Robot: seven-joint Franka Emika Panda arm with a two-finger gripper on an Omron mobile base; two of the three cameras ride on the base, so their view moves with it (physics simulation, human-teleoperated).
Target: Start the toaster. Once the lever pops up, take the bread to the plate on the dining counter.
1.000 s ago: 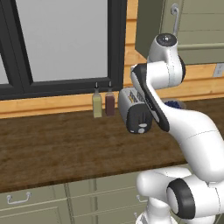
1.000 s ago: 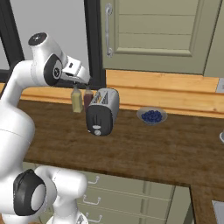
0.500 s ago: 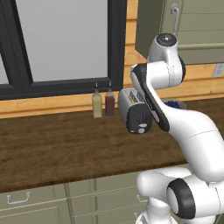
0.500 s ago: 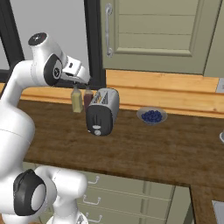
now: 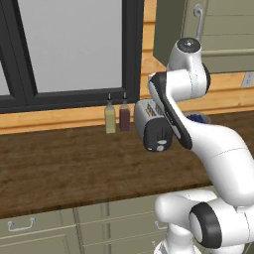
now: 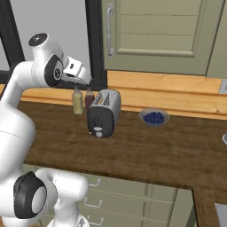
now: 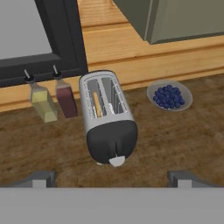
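Jaws wide above the toaster (image 7: 107,118)
Bread (image 7: 97,105) sits in its slot; two bottles (image 7: 53,98) just beside the toaster.

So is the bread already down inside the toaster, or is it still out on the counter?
Inside. In the hand view a pale slice of bread stands in the left slot of the toaster; the other slot looks empty.

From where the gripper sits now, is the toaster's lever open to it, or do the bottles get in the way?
Probably yes. The open gripper hangs above the toaster, whose white lever faces it on the black end panel. The two bottles stand off to one side and the bowl of blueberries to the other, both clear of that path.
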